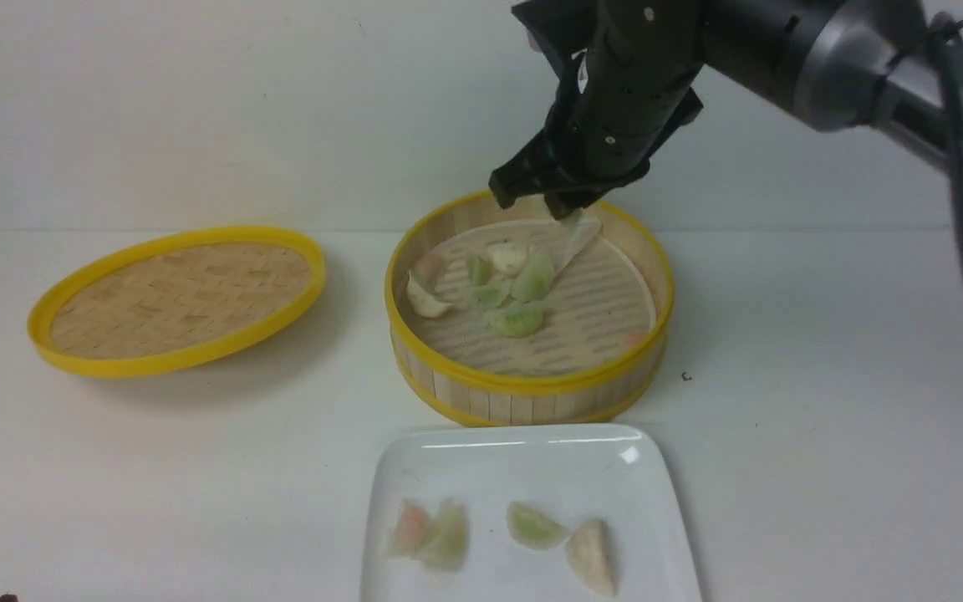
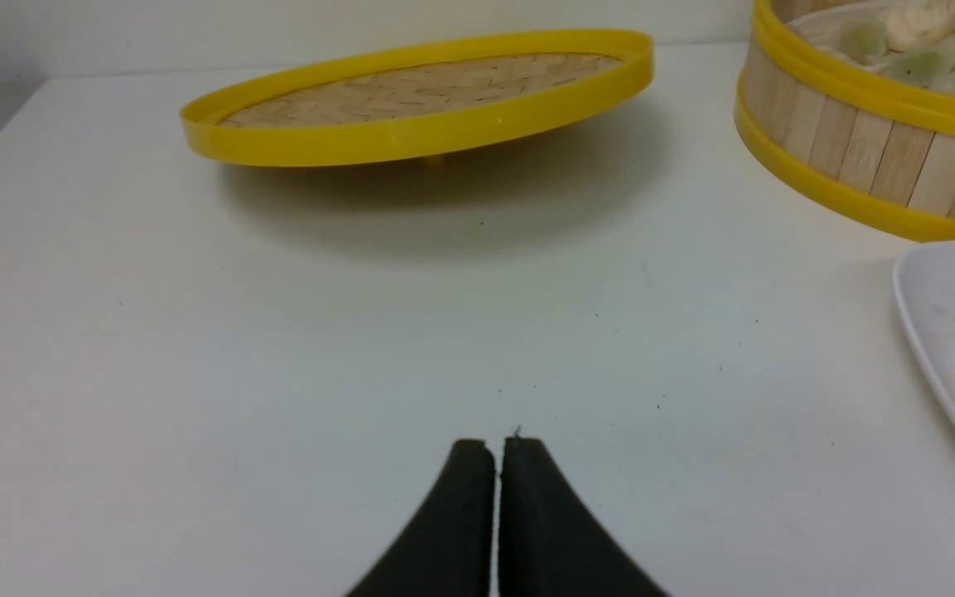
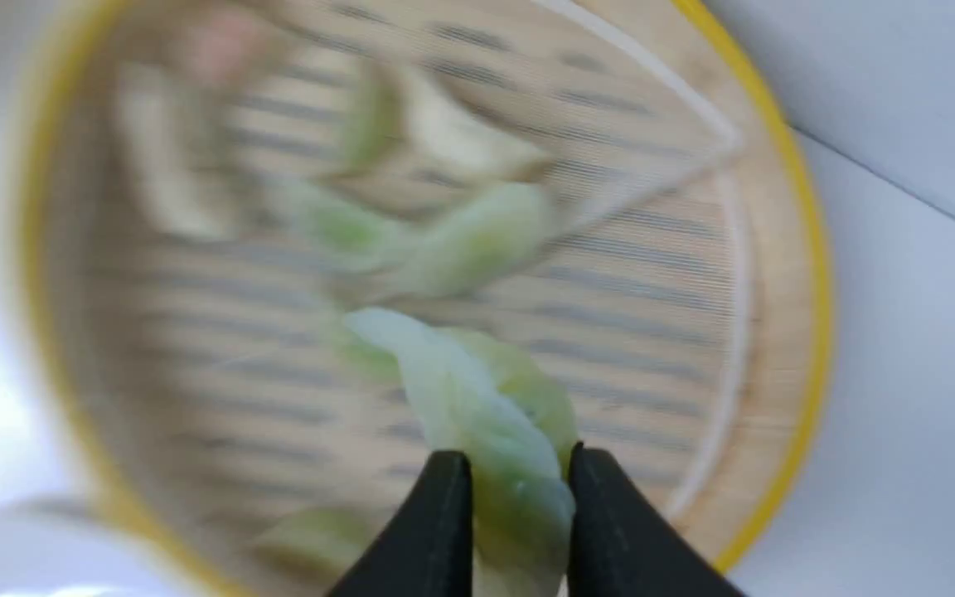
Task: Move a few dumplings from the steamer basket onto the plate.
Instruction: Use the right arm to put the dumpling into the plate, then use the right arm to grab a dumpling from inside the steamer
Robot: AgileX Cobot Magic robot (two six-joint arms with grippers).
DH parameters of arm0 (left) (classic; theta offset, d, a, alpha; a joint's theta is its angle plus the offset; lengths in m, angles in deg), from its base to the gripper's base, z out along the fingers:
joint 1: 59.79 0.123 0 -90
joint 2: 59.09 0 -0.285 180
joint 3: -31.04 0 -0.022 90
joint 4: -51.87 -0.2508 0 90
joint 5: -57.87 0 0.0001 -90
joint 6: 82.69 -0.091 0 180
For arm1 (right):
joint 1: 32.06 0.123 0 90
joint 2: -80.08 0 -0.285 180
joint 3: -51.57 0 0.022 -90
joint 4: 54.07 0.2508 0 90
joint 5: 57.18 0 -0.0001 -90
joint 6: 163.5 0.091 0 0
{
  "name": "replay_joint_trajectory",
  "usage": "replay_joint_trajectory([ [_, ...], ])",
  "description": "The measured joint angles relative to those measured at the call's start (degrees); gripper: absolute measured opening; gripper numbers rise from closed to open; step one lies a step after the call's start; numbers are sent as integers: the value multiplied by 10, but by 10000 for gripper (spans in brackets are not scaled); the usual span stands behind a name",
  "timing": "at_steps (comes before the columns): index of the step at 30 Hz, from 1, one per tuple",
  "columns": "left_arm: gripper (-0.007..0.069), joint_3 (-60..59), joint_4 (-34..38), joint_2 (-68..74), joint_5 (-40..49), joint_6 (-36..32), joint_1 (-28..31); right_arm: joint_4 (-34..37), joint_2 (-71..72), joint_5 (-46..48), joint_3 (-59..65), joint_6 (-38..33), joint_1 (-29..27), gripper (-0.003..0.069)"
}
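The right gripper pinches a green dumpling, up over the back of the basket. It looks soft, light and slippery, so a gentle squeeze on the fat part seems best. The basket wall is tall, so lift over it. The plate in front has bare room on its far side. The left gripper is closed, holding nothing.

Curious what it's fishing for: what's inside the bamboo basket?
Green, cream and pink dumplings on a slatted floor; the right end effector pinches one green dumpling above. The basket wall hides the floor's front.
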Motion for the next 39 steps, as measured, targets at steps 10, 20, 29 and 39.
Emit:
replay_joint_trajectory([
  [10,-6,0,0,0,0,0,0,188,67,0,309,-39,84,127],
  [20,-6,0,0,0,0,0,0,232,39,-11,320,-52,90,397],
  [29,-6,0,0,0,0,0,0,79,-15,0,66,0,33,664],
  [39,-6,0,0,0,0,0,0,57,-132,3,-4,-1,-55,622],
])
